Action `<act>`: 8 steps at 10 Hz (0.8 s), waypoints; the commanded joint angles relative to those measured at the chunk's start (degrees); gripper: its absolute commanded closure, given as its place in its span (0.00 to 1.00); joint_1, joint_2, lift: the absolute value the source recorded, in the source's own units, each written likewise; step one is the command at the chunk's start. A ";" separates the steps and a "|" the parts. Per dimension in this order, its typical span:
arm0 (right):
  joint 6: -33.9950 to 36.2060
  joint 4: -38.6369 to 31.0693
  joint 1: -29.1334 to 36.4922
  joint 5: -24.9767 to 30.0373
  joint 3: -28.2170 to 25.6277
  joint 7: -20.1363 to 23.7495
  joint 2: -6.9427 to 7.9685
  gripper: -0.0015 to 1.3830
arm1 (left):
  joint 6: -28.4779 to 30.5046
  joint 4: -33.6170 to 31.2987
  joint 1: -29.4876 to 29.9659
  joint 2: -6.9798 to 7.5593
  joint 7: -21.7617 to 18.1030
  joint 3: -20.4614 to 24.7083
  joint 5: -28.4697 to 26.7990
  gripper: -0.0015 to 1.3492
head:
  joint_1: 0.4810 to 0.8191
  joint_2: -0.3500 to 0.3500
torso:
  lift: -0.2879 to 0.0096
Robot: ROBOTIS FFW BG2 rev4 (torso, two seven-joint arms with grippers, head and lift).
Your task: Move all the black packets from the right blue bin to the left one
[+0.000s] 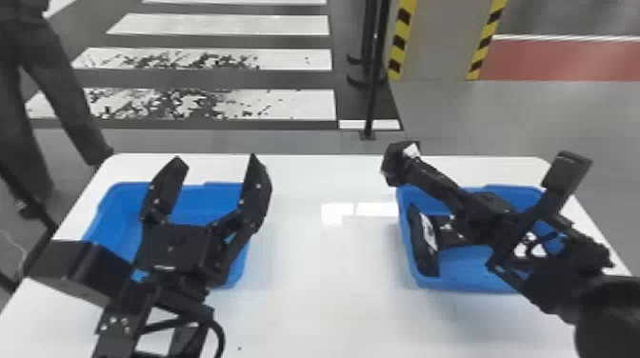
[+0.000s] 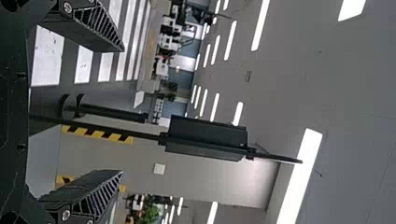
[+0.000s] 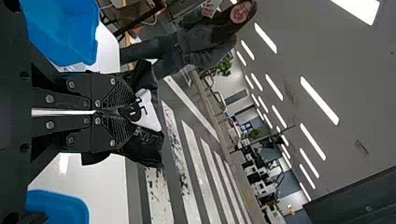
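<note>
- Black packet, held (image 1: 396, 164), one: in the upper right of the head view, just off the upper left corner of the right bin; a white label with black print on it faces out in the right wrist view.
- Right gripper (image 1: 415, 165), black: two flat fingers closed together, the held packet pinched between their tips; in the right wrist view, film bulges out on both sides of the fingers.
- Black packet, upright (image 1: 425, 243): inside the right bin, along its left wall, white patch showing.
- Black packet, flat (image 1: 452, 232): inside the same bin, beside the upright one, partly behind the right arm.
- Right blue bin (image 1: 459, 284): right side of the head view, on the table; its right part lies behind the arm, contents there too covered to count.
- Left blue bin (image 1: 205, 204): left side of the head view, on the table, partly covered by the left arm.
- Left gripper (image 1: 215, 164), black: over the left bin, fingers spread wide, nothing between them.
- White table (image 1: 324, 285): glossy, both bins standing well apart on it, a bright reflection between them.
- Black post (image 1: 371, 104): upper middle of the head view, on the floor beyond the table.
- Pillar (image 1: 435, 43): upper right, edges striped yellow and black.
- Floor stripes (image 1: 281, 102), white, worn: upper left to middle.
</note>
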 commanded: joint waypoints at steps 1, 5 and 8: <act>-2.03 0.09 -1.30 -2.20 4.73 0.00 -0.67 0.81 | 3.33 0.10 -1.27 0.42 -1.40 -1.44 4.56 0.08 | 0.62 0.51 | 0.50; -5.68 -0.05 -4.54 -7.79 16.39 0.00 -2.17 0.81 | 8.39 0.95 -3.66 0.86 -4.39 -3.04 7.53 0.08 | 0.61 0.59 | 0.50; -6.95 1.21 -6.36 -10.31 22.90 0.00 -2.87 0.81 | 6.43 1.51 -3.80 0.86 -4.65 -3.27 7.65 0.08 | 0.63 0.67 | 0.50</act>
